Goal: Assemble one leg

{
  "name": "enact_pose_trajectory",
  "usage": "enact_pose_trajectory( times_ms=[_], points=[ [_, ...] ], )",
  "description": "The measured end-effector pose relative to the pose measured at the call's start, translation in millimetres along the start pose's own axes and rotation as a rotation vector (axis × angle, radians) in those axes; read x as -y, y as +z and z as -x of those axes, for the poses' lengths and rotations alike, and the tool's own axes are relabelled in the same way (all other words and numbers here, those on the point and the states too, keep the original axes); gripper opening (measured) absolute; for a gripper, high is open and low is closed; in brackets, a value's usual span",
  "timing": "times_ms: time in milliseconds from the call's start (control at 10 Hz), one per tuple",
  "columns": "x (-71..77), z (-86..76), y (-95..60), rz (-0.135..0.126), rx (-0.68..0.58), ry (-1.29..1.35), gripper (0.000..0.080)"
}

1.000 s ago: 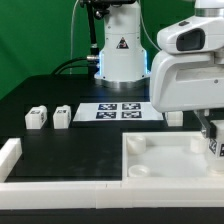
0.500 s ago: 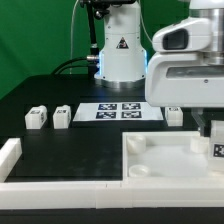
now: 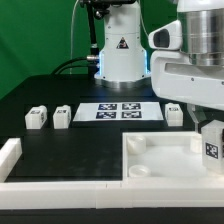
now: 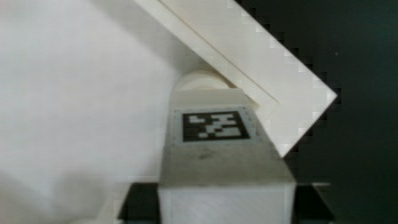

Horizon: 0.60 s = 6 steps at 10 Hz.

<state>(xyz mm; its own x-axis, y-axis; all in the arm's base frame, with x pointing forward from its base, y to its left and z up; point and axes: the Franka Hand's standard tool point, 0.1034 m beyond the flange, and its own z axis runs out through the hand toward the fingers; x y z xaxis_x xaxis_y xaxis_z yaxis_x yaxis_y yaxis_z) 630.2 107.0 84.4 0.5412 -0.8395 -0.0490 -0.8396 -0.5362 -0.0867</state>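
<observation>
Green backdrop, black table, and the robot base stands at the back in the middle. Just in front of it the marker board lies flat. Toward the exterior view's left, one loose leg sits on the table with a second loose leg just beside it. A third loose leg rests right of the board. At the front left runs a white fence piece.

Over on the exterior view's right, the arm comes down above the large white tray-like piece, which shows a round socket at its near corner. The gripper is clenched on the leg, which stands upright with its square tag facing the camera, in a corner socket at the tray's right.

From the wrist view, the leg runs out from between the dark fingertips of the gripper, tag in plain sight. Its rounded far end sits close against the tray's raised rim, with the tray's white floor to one side and black table beyond the rim.
</observation>
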Motion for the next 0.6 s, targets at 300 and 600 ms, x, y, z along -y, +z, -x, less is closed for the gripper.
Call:
enact_pose_trajectory(
  times_ms=[300,600],
  points=[
    [0.7,8.6,2.4,0.002,-0.001,0.438,0.0294],
    [7.9,18.9,3.2,-0.028,-0.002,0.677,0.0294]
  ],
)
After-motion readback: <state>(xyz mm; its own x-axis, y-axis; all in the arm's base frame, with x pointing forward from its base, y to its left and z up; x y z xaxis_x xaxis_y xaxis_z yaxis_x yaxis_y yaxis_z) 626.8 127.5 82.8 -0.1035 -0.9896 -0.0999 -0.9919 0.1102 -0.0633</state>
